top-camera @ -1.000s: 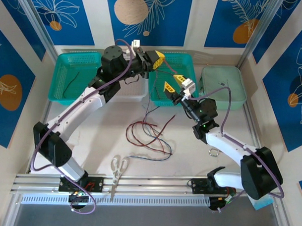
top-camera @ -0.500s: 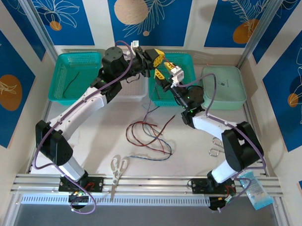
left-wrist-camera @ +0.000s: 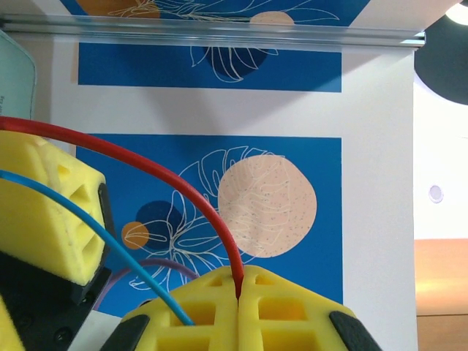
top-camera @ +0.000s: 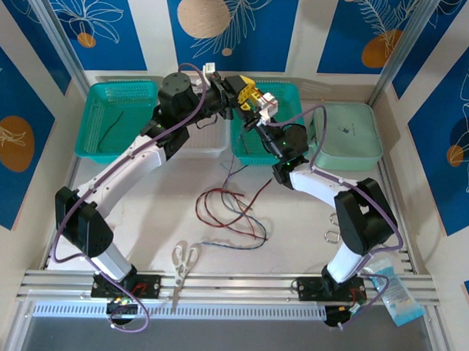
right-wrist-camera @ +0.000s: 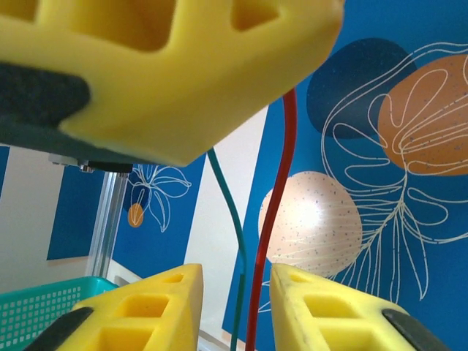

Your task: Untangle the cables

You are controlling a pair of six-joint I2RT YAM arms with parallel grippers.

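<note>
Arms meet above the middle basket (top-camera: 247, 145), cables (top-camera: 229, 210) strung up to them.
The left fingers (left-wrist-camera: 292, 311) are clenched on the red cable (left-wrist-camera: 146, 168); the right fingers (right-wrist-camera: 146, 314), just beside, stand parted, with red and blue-green strands passing through their gap. The rest lies tangled on the tabletop (top-camera: 156, 219) below.

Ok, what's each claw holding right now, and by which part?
Left claw: shut on the red cable, pinching a raised stretch of it. Right claw: open, with the red cable and a blue-green cable running loose through its gap.
</note>
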